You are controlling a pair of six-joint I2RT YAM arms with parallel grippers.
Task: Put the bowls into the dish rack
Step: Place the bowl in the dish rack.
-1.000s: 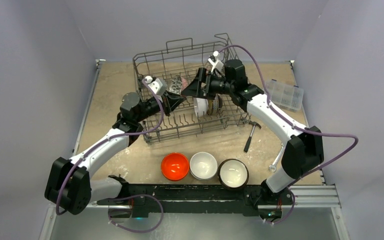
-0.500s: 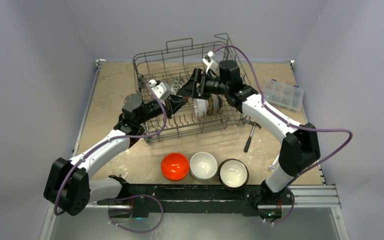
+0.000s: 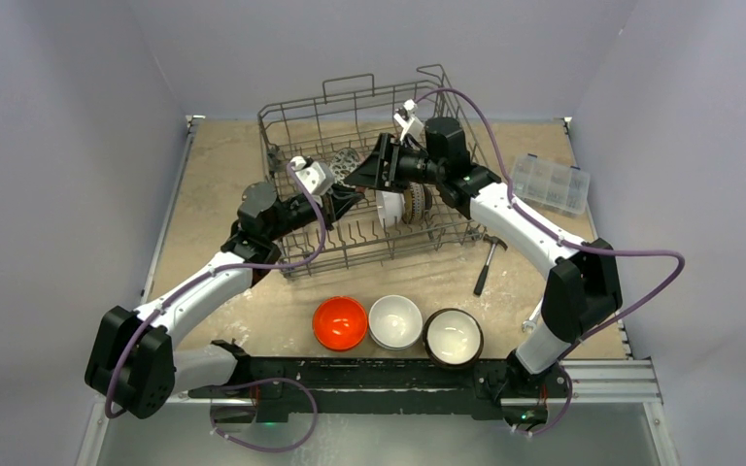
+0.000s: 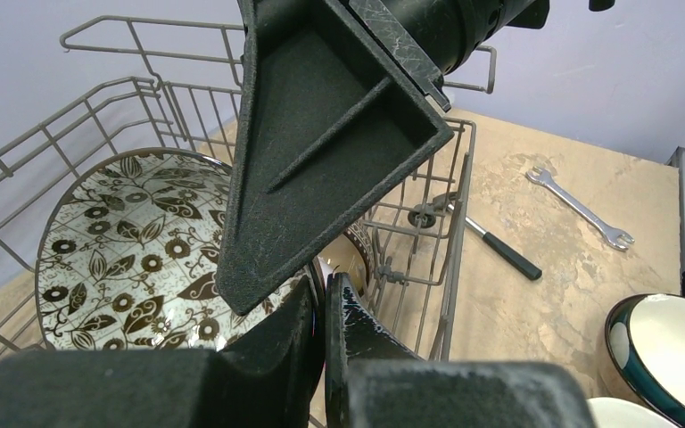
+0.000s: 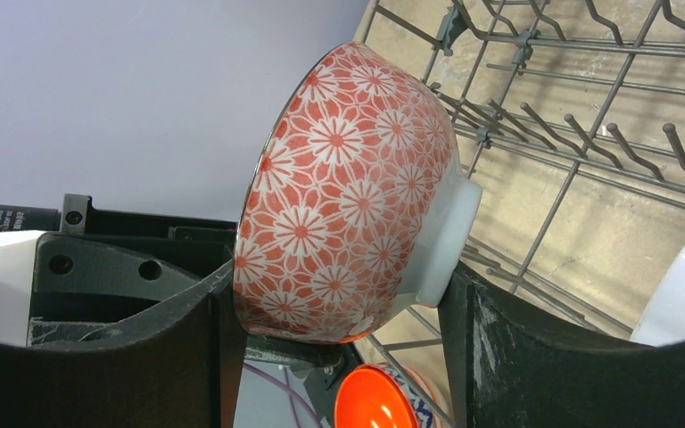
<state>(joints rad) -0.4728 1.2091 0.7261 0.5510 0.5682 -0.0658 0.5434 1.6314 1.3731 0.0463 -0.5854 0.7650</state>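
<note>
Since the red-patterned bowl [image 5: 348,187] must stand on edge between the dish rack [image 3: 350,245] tines, right fingers [image 5: 517,357] clamp it rim-to-foot, sideways; left fingers [image 4: 276,343] pinched on its rim.

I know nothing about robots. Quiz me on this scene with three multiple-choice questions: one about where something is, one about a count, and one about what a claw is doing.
1. Where does the hammer lie relative to the rack?
A) inside it
B) on top of it
C) on the table beside it

2. How many bowls stand in a row on the table near the arms' bases?
A) three
B) one
C) five

3. What is the left claw doing?
A) gaping wide
B) pinching a bowl's rim
C) gripping the hammer

Answers:
1 C: the hammer rests on the table just off the rack's corner.
2 A: an orange bowl, a white bowl and a dark bowl.
3 B: its fingers pinch the rim of the red-patterned bowl.
</note>
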